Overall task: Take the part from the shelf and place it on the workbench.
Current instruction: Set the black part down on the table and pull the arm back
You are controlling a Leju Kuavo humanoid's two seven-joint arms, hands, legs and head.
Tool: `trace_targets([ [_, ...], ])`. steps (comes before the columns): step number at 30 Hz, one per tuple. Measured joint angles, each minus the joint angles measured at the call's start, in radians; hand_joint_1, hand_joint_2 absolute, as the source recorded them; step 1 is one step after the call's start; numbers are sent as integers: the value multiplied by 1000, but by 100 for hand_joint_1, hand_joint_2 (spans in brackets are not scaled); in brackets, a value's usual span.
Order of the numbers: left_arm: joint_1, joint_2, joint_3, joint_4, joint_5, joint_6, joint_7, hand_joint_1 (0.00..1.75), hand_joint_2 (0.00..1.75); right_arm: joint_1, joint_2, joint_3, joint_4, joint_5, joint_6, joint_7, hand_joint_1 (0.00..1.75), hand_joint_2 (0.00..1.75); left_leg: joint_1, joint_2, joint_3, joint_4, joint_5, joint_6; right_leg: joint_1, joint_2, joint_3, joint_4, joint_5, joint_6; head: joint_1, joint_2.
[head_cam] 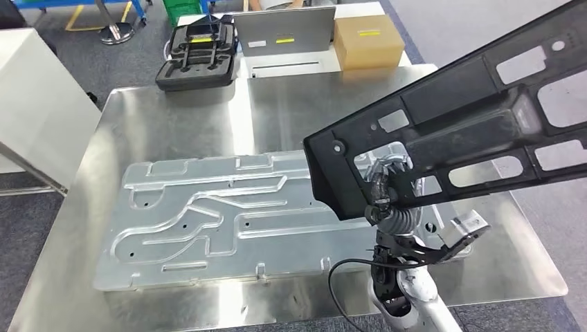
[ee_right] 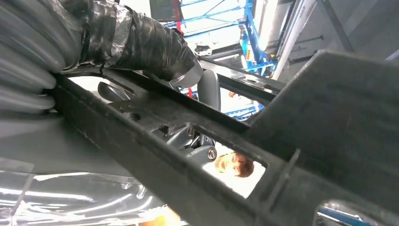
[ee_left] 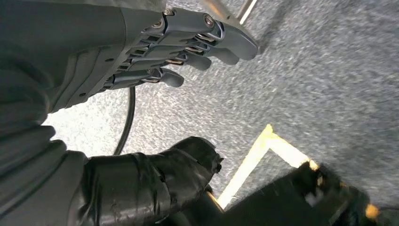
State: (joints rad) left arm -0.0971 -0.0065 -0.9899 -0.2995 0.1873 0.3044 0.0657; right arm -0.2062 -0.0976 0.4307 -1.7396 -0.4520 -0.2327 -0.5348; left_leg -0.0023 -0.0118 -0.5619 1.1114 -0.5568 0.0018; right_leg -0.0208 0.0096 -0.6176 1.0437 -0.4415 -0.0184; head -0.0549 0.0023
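Head view: right hand [head_cam: 389, 197] holds the black part [head_cam: 457, 124], a long flat frame with cut-outs, in the air above the workbench [head_cam: 173, 111]. The fingers reach up through one of its openings near the lower end and close around a rib. The part's long axis runs from that low end, over the right side of the embossed metal plate [head_cam: 214, 214], up and away toward the right edge of the picture, tilted, not level. It touches neither plate nor bench. My judgement: the carry is nearly done, and setting down calls for levelling the long axis first.

Left wrist view: left hand [ee_left: 155, 52] hangs over grey floor, fingers loosely extended and slightly apart, holding nothing. It is well away from the part, so the right hand is the working one.

Right wrist view: thumb [ee_right: 141, 42] presses on the part's upper face, darker fingers [ee_right: 197, 153] under the bar; clamped.
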Motion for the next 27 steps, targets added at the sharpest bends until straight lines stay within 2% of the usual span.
trace_targets([
  [2,0,0,0,0,0,0,0,0,175,-1,0,0,0,0,0,0,175,175,3,2,-86,127,-39,-7,2,-1,17,-1,-16,-4,-2,0],
  [3,1,0,0,0,0,0,0,0,175,0,0,0,0,0,0,0,175,175,4,2,-123,167,-52,-8,4,0,27,-1,-24,-4,-2,0],
  [4,3,0,0,0,0,0,0,0,175,0,1,0,0,0,0,0,175,175,4,2,-147,176,-51,-5,5,1,39,-1,-34,-4,-2,0],
  [5,5,0,0,0,0,0,0,0,175,0,1,0,0,0,0,0,175,175,3,3,-154,150,-28,-1,6,3,53,-1,-44,-3,-2,0],
  [7,6,1,0,0,0,0,0,0,175,0,1,0,0,0,0,0,175,175,-3,2,-136,28,79,13,7,4,84,-2,-67,-1,-2,0],
  [9,6,4,0,0,0,0,0,0,175,-1,2,0,2,0,0,0,175,175,-15,1,-118,-61,147,28,7,7,101,-5,-85,7,-2,0],
  [12,7,6,0,0,0,0,1,0,175,-1,2,0,3,0,0,0,175,175,-19,-2,-94,-96,155,45,8,7,114,-6,-90,20,-2,0],
  [14,7,6,0,0,0,0,1,0,175,-3,2,0,3,0,0,0,175,175,-16,0,-66,-116,153,55,8,3,104,28,-101,25,-1,0],
  [15,7,6,0,0,0,0,0,0,175,-4,2,0,3,0,0,0,175,175,-14,0,-55,-123,151,58,7,2,79,74,-118,27,0,0],
  [18,11,6,0,0,0,0,-1,0,175,-1,2,0,4,0,0,0,175,175,-15,-1,-38,-123,134,65,7,0,-34,232,-178,38,1,0],
  [19,13,6,0,0,0,0,-1,0,175,0,2,0,5,0,0,0,175,175,-15,-2,-34,-121,128,65,7,0,-58,245,-177,41,1,0],
  [20,17,5,0,0,0,-2,0,0,175,0,2,0,5,2,2,2,175,175,-14,-4,-28,-117,120,64,5,0,-65,224,-151,44,1,0],
  [22,25,5,0,0,5,-16,7,0,175,-6,0,0,7,34,24,35,175,175,-13,-8,-15,-107,103,59,1,-1,-42,111,-52,46,2,0],
  [23,27,6,0,0,13,-34,14,0,175,-20,-13,1,17,99,59,94,175,175,-14,-9,-10,-102,95,56,1,-1,-30,60,-17,45,2,0],
  [24,28,9,0,1,24,-55,22,0,175,-44,-35,5,34,196,104,190,175,175,-14,-10,-12,-97,90,51,2,-2,-25,26,-3,41,1,0],
  [25,28,12,0,1,36,-74,28,0,175,-76,-69,11,58,336,149,327,175,175,-15,-9,-17,-91,88,47,3,-2,-26,12,5,35,0,0],
  [27,26,21,0,2,56,-95,31,0,175,-143,-149,28,111,743,206,690,175,175,-14,-11,-26,-79,88,40,7,-7,-28,9,9,22,-3,0],
])
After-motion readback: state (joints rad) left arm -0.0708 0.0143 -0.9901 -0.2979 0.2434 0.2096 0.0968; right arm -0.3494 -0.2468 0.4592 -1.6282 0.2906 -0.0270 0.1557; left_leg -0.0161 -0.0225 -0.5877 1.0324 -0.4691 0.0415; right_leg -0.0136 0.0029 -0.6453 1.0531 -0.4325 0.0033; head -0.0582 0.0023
